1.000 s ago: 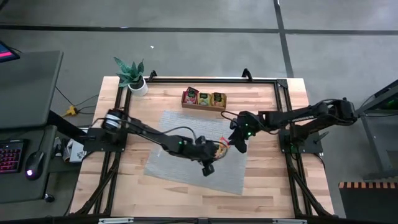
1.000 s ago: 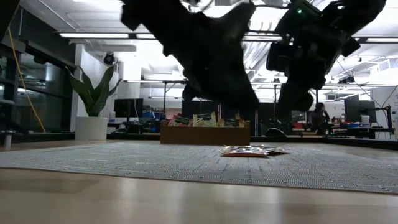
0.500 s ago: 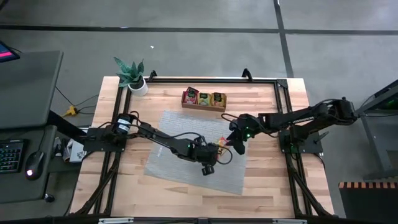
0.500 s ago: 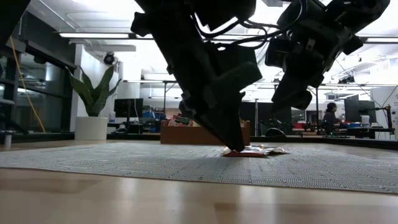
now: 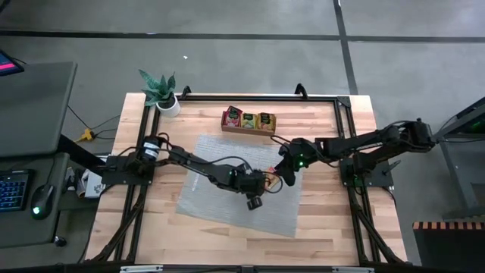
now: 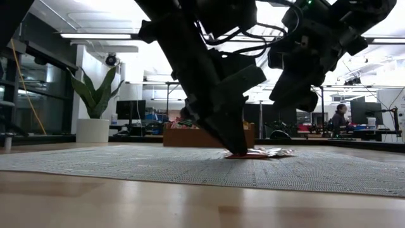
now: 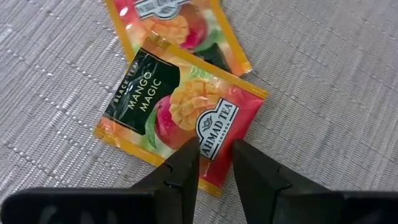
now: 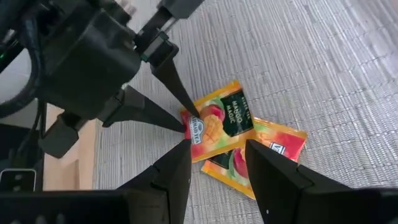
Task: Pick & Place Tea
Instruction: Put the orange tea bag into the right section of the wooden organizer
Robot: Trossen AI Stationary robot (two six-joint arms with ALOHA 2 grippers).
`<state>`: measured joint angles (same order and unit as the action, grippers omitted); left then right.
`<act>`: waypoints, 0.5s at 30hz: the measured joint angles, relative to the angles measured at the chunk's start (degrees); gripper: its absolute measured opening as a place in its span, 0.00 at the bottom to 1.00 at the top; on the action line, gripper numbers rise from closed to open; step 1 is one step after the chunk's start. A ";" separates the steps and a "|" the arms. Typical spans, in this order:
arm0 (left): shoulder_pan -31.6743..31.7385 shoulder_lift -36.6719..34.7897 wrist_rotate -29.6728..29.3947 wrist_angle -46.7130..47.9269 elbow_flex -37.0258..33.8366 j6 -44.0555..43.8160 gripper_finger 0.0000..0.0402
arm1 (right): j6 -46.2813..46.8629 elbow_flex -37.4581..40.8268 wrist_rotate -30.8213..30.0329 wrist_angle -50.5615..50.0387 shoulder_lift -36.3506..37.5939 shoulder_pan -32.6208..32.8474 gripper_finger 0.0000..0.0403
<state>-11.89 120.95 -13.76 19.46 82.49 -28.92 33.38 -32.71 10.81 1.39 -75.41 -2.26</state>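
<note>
Left pincer down on the grey woven mat, tips spread a little, straddling the near edge of the top tea sachet without pinching it. 2 orange-red sachets lying overlapped on the mat toward its right side, the second sachet partly under the first. Right pincer hovering just right of them above the mat, fingers spread, holding nothing. Wooden tray with more sachets at the far side of the surface. Potted plant at far left corner.
</note>
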 joint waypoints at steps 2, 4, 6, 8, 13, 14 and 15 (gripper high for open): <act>0.33 -0.06 0.12 -0.50 -0.58 -0.46 0.24 | 1.17 0.00 0.37 0.70 -1.29 0.00 0.36; 0.27 -0.10 0.62 -0.75 -1.01 -0.89 0.24 | 2.39 0.00 2.08 2.22 -3.73 0.00 0.36; 0.28 -0.14 1.11 -1.02 -1.35 -0.96 0.24 | 3.57 0.00 3.12 4.55 -6.53 0.00 0.37; 0.27 -0.14 1.25 -0.93 -1.35 -0.97 0.24 | 4.48 0.02 2.89 7.13 -9.29 0.02 0.36; 0.27 -0.10 1.14 -1.34 -1.42 -0.97 0.24 | 9.83 -0.01 -0.64 12.05 -14.45 -1.18 0.37; 0.27 -0.09 1.09 -1.56 -1.48 -0.97 0.24 | 10.62 -0.02 -0.73 12.14 -15.25 -1.62 0.37; 0.27 -0.08 1.11 -1.72 -1.48 -0.97 0.24 | 11.26 0.02 -0.41 12.44 -16.11 -2.02 0.38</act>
<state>-11.62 120.88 -12.65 17.74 81.01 -29.89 44.64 -32.69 10.39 13.83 -91.52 -4.28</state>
